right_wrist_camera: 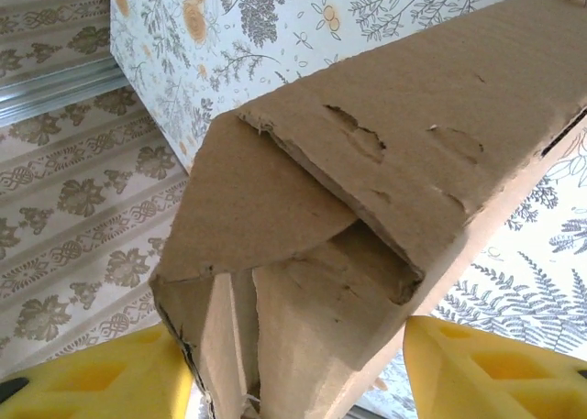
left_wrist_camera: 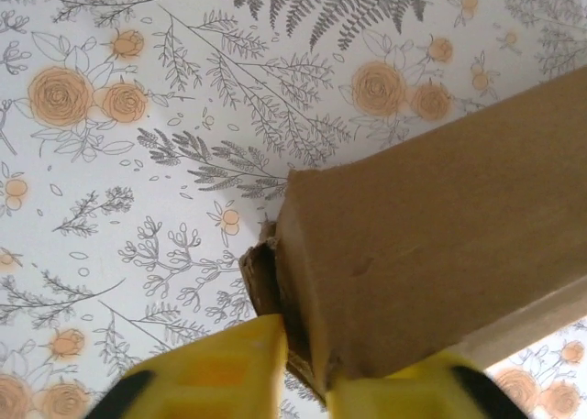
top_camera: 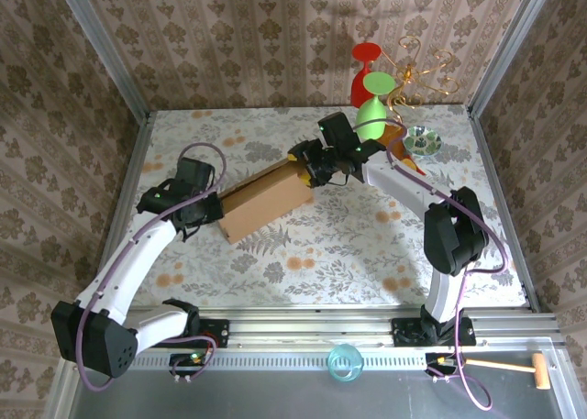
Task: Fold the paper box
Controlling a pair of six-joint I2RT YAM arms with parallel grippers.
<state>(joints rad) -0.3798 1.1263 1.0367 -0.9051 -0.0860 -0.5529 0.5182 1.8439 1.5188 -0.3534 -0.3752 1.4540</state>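
The paper box (top_camera: 266, 203), lying mid-table, was held at both ends: its left corner wall pinched by the nearly closed left gripper (left_wrist_camera: 305, 359), its far right end clasped by the half-open right gripper (right_wrist_camera: 293, 355). The end flaps (right_wrist_camera: 266, 199) gaped; tucking them in was judged the step needed next

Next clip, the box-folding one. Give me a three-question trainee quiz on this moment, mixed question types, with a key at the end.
1. True or false: the paper box is a flat, unfolded sheet.
2. The left end effector sits at the box's: A) middle B) corner C) nowhere near it.
3. Short answer: in the right wrist view, between the fingers of the right end effector, is the box's end closed up?
Key: 1 false; 2 B; 3 no, it gapes, with a flap loose.
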